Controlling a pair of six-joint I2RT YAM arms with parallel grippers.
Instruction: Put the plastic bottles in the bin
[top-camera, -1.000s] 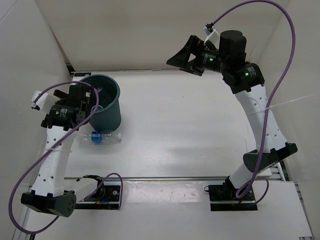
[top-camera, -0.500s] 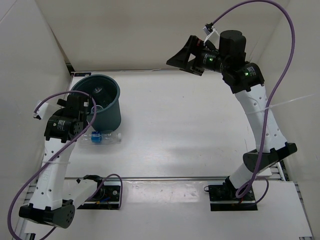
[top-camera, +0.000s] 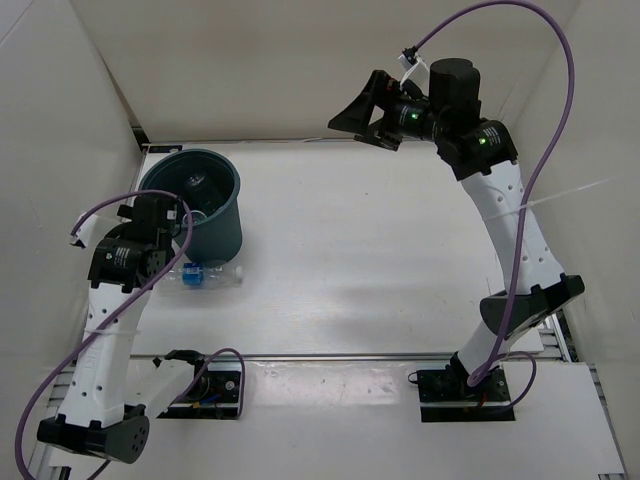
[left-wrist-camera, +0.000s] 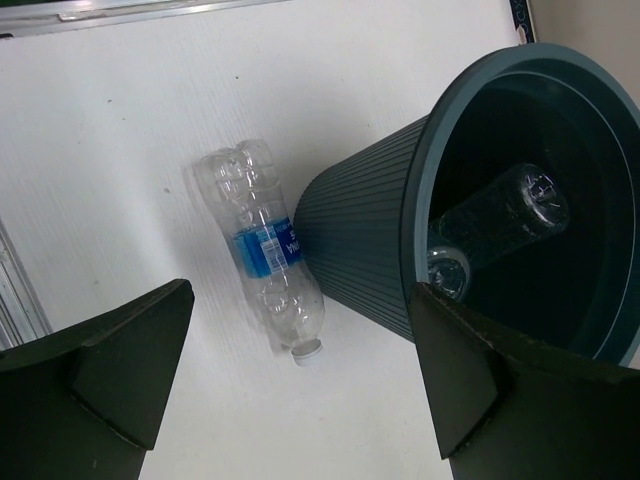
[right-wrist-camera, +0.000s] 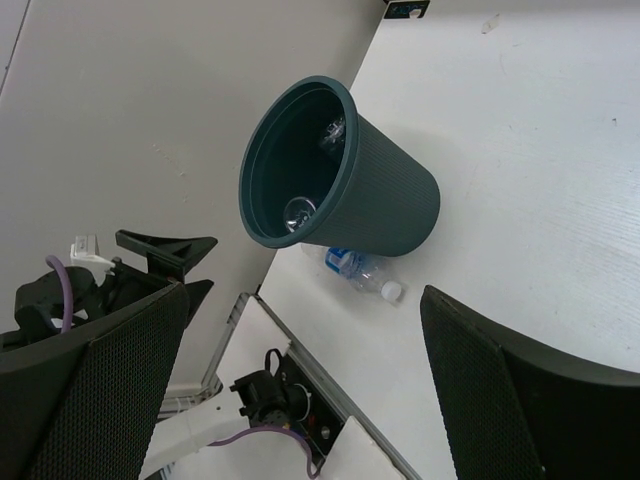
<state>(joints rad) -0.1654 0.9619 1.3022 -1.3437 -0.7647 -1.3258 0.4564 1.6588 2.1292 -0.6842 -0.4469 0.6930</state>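
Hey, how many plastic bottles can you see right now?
3. A blue-labelled bottle lies on the table beside the bin. Inside the bin lie a clear bottle and apparently a second beside it. More may be hidden deeper.

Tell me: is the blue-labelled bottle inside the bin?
No, the blue-labelled bottle lies on the table beside the bin.

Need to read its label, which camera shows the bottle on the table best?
Left wrist view: the bottle shows whole and large, blue label plain. Top view shows it small beside the bin; right wrist view, only its cap end past the bin.
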